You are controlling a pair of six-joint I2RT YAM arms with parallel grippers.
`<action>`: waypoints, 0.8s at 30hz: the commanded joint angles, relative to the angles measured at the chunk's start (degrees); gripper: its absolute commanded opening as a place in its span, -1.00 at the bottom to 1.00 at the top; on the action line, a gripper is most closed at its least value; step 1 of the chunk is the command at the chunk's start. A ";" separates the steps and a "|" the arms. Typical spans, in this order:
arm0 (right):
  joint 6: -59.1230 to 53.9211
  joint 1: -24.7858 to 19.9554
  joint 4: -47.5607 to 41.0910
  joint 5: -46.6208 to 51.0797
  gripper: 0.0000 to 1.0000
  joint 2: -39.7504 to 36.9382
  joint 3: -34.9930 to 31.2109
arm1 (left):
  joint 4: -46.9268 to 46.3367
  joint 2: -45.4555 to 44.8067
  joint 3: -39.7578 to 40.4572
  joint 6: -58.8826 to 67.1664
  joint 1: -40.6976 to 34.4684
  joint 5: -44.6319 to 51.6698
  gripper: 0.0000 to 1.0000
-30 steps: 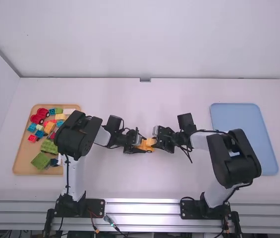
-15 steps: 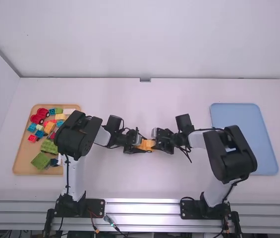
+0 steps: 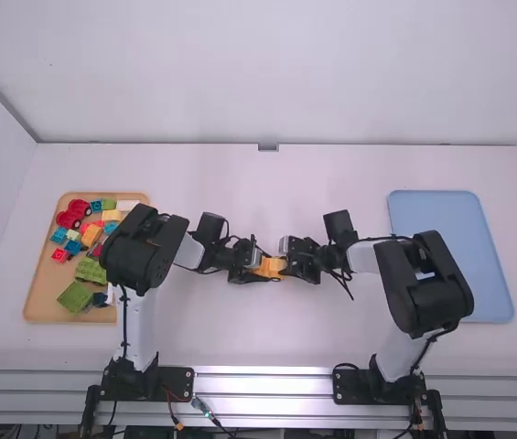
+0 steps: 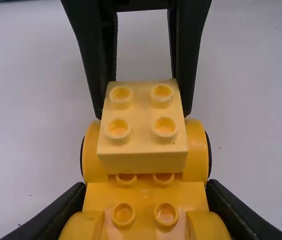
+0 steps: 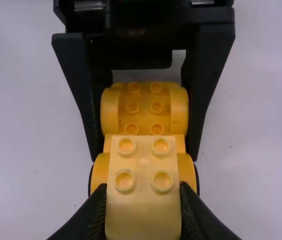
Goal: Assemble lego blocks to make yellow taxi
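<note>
Grip: pinching pale block (image 4: 143, 120) between right fingers (image 4: 189, 55), chassis (image 4: 145, 197) between left fingers (image 5: 83, 85); probably handling light, stiff; best clasping side-on.

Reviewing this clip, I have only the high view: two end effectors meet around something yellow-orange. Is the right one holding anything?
Observer: Yes, the right end effector grips a pale yellow block by its sides.
Operator: What's on top of that block?
Observer: Four studs, two by two, facing up.
Operator: And where is the left one?
Observer: The left end effector has its fingers against both sides of the orange base, which lies beneath the block.
</note>
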 commanded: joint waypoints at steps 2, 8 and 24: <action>-1.18 0.85 -0.09 0.70 -0.93 0.79 1.05 | -0.28 0.66 0.74 0.44 -0.52 -0.39 0.04; -1.16 1.64 -0.02 2.40 -0.78 0.79 1.03 | -0.28 0.66 0.74 0.44 -0.52 -0.42 0.06; -0.76 0.85 -0.09 2.21 0.08 0.79 1.03 | -0.28 0.66 0.74 0.46 -0.48 -0.39 0.08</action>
